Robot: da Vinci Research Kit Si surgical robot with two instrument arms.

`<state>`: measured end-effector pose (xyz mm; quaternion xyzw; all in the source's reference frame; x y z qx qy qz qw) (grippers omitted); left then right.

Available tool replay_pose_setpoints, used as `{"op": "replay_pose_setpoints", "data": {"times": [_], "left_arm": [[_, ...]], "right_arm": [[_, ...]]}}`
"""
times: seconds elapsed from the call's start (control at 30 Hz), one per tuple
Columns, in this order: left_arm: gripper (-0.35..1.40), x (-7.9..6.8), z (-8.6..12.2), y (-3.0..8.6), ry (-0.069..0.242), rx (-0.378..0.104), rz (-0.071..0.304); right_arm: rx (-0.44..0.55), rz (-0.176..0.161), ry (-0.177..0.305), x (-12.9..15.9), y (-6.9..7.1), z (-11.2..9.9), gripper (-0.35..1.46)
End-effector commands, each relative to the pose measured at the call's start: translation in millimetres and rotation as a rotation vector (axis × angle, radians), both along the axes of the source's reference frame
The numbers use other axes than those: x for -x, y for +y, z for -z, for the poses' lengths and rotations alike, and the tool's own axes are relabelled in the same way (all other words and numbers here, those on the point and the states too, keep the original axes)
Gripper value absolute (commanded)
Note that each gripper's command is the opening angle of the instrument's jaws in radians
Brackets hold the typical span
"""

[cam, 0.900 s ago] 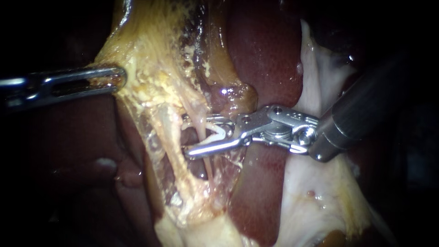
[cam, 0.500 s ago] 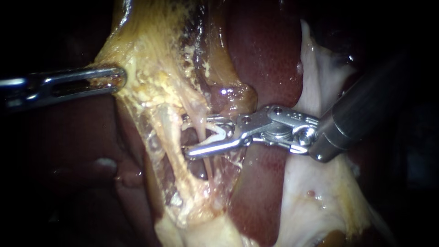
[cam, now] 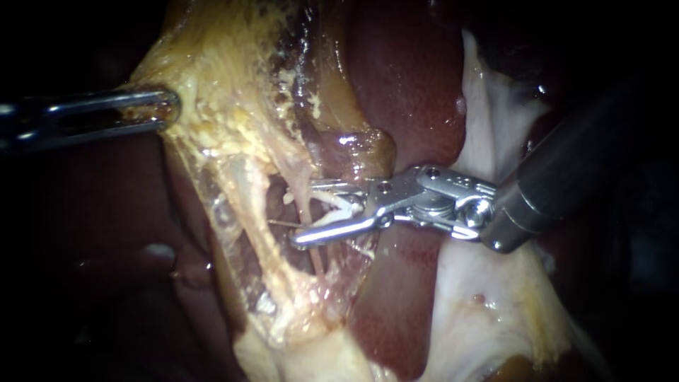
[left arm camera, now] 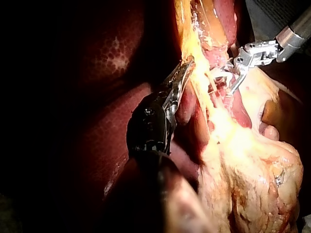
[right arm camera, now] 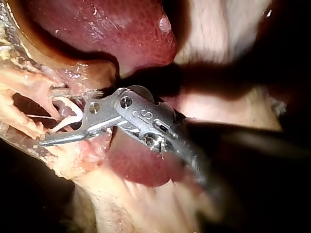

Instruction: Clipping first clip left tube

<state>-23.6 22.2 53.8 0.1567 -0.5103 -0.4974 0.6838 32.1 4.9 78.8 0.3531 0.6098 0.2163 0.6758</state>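
The right instrument [cam: 303, 212] is straddling the tube [cam: 305, 200], its jaws standing apart while gripping a white clip [cam: 338, 206] seated between them, around the tube. Left of and above the tube, the left instrument [cam: 166, 106] is clamping yellow fatty tissue [cam: 212, 92]. Behind the tube, the liver [cam: 410, 92] is lying.

We can read no text, label, brand or sign anywhere on the tissue. The only markings sit on the right instrument [cam: 305, 212]: a few small engraved characters on the metal link plates just behind its jaws, clearest in the right wrist view. They are too small for us to read with any certainty.
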Motion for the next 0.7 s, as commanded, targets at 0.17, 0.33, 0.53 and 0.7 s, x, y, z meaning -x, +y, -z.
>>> {"op": "replay_pose_setpoints", "data": {"times": [0.17, 0.33, 0.53, 0.7], "left_arm": [[-0.35, -0.2, 0.2, 0.1, -0.003, -0.005, 0.007], [-0.35, -0.4, 0.2, 0.1, -0.003, -0.005, 0.008], [-0.35, -0.4, 0.2, 0.1, -0.002, -0.005, 0.008], [-0.35, -0.2, -0.1, -0.2, 0.000, -0.002, 0.010]], "right_arm": [[0.001, 0.000, -0.001, 1.1, -0.1, 0.2, 0.60], [0.000, -0.002, -0.002, 2.9, -0.3, 0.9, 0.60], [0.045, 0.019, 0.005, 4.6, -0.3, 3.7, 0.60], [0.091, 0.037, 0.000, 4.6, -0.3, 6.6, 0.60]]}}
